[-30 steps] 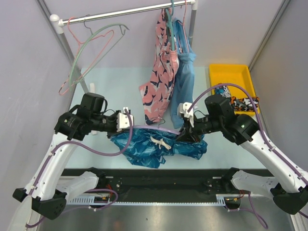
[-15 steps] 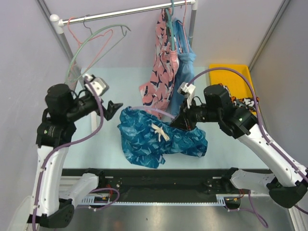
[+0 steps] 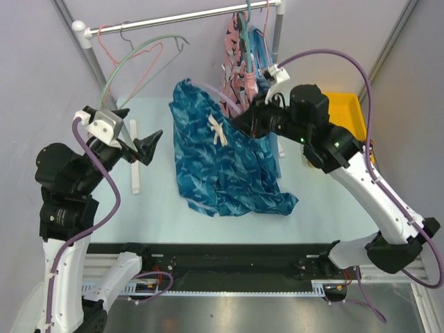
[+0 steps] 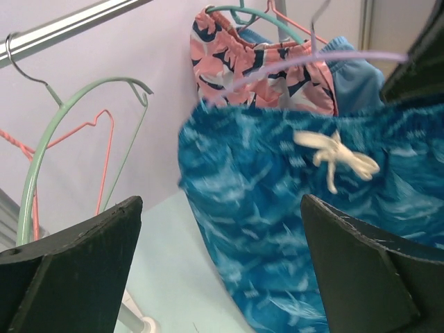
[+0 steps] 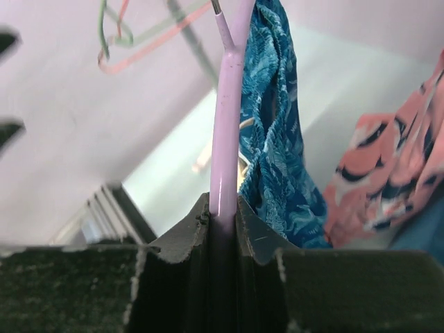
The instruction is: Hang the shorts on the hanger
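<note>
The deep blue and teal shorts (image 3: 222, 163) with a white drawstring (image 3: 216, 130) hang from the lilac hanger (image 4: 312, 59), lifted above the table; their lower edge trails down near the surface. My right gripper (image 3: 244, 122) is shut on the lilac hanger's wire (image 5: 227, 139), which runs straight up from between the jaws (image 5: 223, 208), with the shorts (image 5: 277, 139) draped just to its right. My left gripper (image 3: 137, 129) stands wide open to the left of the shorts, apart from them. In the left wrist view the shorts (image 4: 305, 208) show between its spread fingers (image 4: 76, 263).
A rail (image 3: 180, 17) crosses the back, carrying a green hanger (image 3: 142, 55), a pink hanger (image 3: 132, 80), a pink navy-patterned garment (image 3: 234, 41) and a light-blue garment (image 3: 262, 52). A yellow bin (image 3: 347, 104) sits at the back right. The rack's white foot (image 3: 135, 166) lies on the table at the left.
My left gripper has opened, let go of the shorts and drawn back up to the left. My right arm has raised the hanger with the shorts toward the rail.
</note>
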`<state>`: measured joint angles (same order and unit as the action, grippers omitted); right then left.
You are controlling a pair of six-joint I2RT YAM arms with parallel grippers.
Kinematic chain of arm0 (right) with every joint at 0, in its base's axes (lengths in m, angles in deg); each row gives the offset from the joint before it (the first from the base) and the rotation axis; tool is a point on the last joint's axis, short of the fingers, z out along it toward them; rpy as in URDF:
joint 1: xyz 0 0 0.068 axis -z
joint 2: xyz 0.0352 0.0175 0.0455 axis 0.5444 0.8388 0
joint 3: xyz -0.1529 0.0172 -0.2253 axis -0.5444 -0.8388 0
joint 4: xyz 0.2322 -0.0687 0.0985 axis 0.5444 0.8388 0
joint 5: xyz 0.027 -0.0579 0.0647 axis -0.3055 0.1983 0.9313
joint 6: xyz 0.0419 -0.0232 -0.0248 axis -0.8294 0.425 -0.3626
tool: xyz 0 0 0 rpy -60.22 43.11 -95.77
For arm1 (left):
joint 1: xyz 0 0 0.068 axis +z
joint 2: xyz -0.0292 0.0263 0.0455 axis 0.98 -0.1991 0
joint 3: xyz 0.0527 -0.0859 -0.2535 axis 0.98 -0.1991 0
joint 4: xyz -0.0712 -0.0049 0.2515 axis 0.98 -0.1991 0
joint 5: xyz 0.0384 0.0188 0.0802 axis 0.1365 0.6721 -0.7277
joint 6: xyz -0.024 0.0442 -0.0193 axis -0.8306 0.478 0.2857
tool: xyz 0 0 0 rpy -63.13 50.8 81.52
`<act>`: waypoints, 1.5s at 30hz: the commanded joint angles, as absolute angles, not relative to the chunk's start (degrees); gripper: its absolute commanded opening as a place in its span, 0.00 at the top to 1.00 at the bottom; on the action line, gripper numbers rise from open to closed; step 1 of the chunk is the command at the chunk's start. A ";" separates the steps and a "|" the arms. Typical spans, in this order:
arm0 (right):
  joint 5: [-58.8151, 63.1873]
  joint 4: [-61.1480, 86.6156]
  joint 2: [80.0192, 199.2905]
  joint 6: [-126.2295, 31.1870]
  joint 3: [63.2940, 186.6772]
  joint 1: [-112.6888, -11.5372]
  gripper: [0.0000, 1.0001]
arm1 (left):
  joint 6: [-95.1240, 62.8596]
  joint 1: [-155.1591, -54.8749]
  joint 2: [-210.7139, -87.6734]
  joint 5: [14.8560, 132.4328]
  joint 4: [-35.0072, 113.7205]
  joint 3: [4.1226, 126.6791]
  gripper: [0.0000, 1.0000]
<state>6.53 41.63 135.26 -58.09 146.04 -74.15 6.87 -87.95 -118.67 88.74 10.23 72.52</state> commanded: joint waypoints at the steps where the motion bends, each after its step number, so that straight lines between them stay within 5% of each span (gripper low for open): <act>1: -1.32 32.00 140.46 -62.76 156.99 -73.51 1.00 | 5.11 -87.39 -118.44 86.83 12.20 71.81 0.00; 8: -10.37 34.82 148.66 -64.35 168.00 -71.57 1.00 | 5.99 -87.39 -117.47 87.09 12.12 71.28 0.00; 31: -13.71 26.64 165.17 -71.64 187.86 -69.73 1.00 | 5.29 -87.39 -117.29 88.67 13.87 69.34 0.00; 45: -14.60 22.69 172.04 -70.59 190.34 -67.97 1.00 | 6.43 -87.39 -116.85 88.15 13.08 68.03 0.00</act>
<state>-13.09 32.43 172.48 -70.71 187.30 -68.75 6.87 -87.84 -116.97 88.08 12.33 68.91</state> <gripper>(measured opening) 0.180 0.996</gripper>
